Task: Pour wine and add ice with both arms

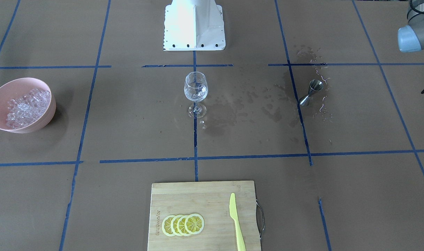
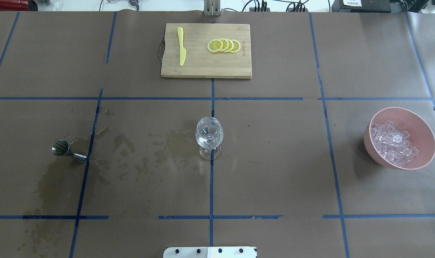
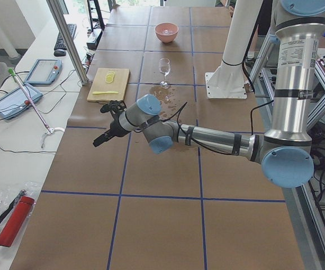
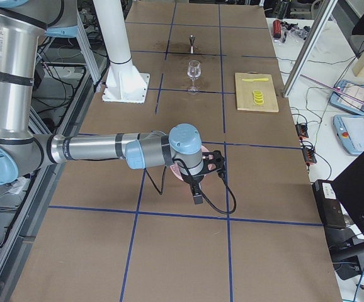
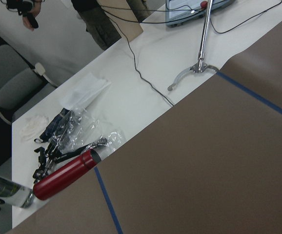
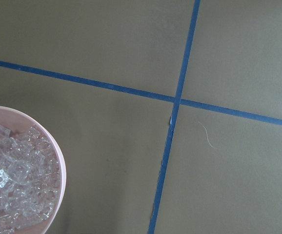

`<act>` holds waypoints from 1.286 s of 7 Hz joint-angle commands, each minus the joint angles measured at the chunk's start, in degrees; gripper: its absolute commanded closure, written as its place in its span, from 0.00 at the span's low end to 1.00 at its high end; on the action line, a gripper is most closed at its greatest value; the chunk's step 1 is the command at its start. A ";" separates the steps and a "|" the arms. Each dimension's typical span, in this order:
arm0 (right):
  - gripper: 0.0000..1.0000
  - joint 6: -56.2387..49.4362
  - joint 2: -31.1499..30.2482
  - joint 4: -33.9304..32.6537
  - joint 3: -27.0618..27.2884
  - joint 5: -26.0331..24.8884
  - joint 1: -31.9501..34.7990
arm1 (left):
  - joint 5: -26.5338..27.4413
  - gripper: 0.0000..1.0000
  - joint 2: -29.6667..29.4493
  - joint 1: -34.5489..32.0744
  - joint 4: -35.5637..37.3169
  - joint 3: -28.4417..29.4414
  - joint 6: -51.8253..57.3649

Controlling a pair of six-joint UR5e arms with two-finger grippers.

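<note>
A clear wine glass (image 1: pixel 196 87) (image 2: pixel 209 132) stands upright at the table's middle, with clear glittering contents in its bowl; I cannot tell ice from wine there. A steel jigger (image 1: pixel 311 92) (image 2: pixel 68 151) stands on the robot's left side. A pink bowl (image 1: pixel 20 81) (image 2: pixel 368 134) holds many ice cubes (image 1: pixel 27 106) (image 2: pixel 392 139) on the robot's right side. My left gripper (image 3: pixel 109 126) hovers far past the jigger, near the table's end. My right gripper (image 4: pixel 201 182) hovers beside the bowl (image 6: pixel 58 161). Both grippers are open.
Wet patches (image 2: pixel 174 141) spread over the brown paper between glass and jigger. A wooden cutting board (image 2: pixel 203 64) at the far edge carries lemon slices (image 2: pixel 223 45) and a yellow knife (image 2: pixel 181 46). The white robot base (image 1: pixel 194 31) stands behind the glass. A red flask (image 5: pixel 65 173) lies off the table's end.
</note>
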 commanded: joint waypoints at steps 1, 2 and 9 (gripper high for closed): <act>0.00 -0.07 -0.19 0.07 -0.01 0.00 0.00 | -3.93 0.00 -0.59 -3.91 20.82 -0.38 0.41; 0.00 -0.07 -0.19 0.07 -0.01 0.00 0.00 | -9.86 0.00 -0.77 -6.27 29.35 -0.12 3.81; 0.00 1.16 0.86 0.33 0.26 0.26 -0.09 | -28.73 0.00 5.56 -18.34 46.93 -5.29 13.60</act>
